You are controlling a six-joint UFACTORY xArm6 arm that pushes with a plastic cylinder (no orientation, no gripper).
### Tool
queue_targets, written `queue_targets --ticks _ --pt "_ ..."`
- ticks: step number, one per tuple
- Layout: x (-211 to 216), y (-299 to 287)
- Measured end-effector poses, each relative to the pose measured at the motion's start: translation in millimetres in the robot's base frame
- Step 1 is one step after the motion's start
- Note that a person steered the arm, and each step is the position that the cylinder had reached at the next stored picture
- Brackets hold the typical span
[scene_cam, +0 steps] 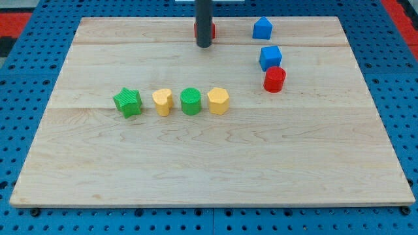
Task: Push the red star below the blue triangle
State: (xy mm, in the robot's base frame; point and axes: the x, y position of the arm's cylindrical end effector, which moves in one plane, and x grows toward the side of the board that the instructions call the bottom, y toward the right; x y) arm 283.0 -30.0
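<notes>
The red star [212, 30] sits near the view's top edge of the wooden board [209, 163], mostly hidden behind my rod; only red slivers show on either side. My tip [204, 45] rests at the star's front, touching or nearly touching it. The blue triangle [262, 28] stands to the star's right, near the view's top. The two are roughly level with each other.
A blue cube [270, 57] sits below the blue triangle, with a red cylinder [275, 79] touching its lower right. A row in the middle holds a green star [128, 102], yellow heart [162, 102], green cylinder [191, 101] and yellow hexagon [219, 100].
</notes>
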Motion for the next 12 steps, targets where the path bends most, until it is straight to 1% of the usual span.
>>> queue_targets --ticks 1,2,3,5,6,7,9,10,12 --pt "-11 -64" --pt "-57 -74" --pt "-74 -34" --pt "-57 36" --pt "-42 53" --pt "-36 51" --pt "-5 59" --pt "-3 61" --pt "-3 86"
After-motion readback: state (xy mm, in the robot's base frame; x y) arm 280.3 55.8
